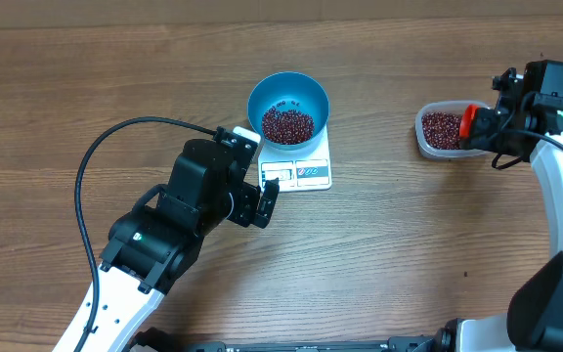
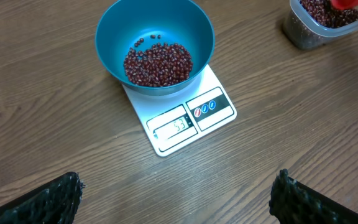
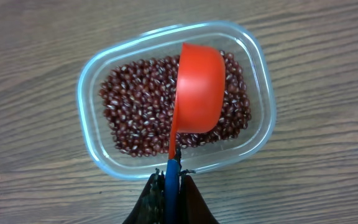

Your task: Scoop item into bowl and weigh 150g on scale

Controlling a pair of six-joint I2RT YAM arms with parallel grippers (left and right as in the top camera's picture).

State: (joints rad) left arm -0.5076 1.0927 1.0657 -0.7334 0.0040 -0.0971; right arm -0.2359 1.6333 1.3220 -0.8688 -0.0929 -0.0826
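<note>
The blue bowl (image 1: 286,90) (image 2: 160,25) stands on the white scale (image 1: 309,172) (image 2: 211,112) and holds a small heap of red-brown beans (image 1: 288,125) (image 2: 158,63). My left gripper (image 1: 265,200) (image 2: 176,199) hovers just in front of the scale, open and empty, with both fingertips (image 2: 61,196) wide apart. At the right, my right gripper (image 1: 479,123) (image 3: 173,183) is shut on the blue handle of a red scoop (image 1: 467,119) (image 3: 199,87). The scoop cup lies tilted on its side over more beans (image 3: 135,112) in a clear plastic tub (image 1: 426,145) (image 3: 92,81).
The scale's display (image 2: 178,127) is lit, its digits too small to read for sure. A black cable (image 1: 96,166) loops over the table left of the left arm. Bare wooden table lies between the scale and the tub.
</note>
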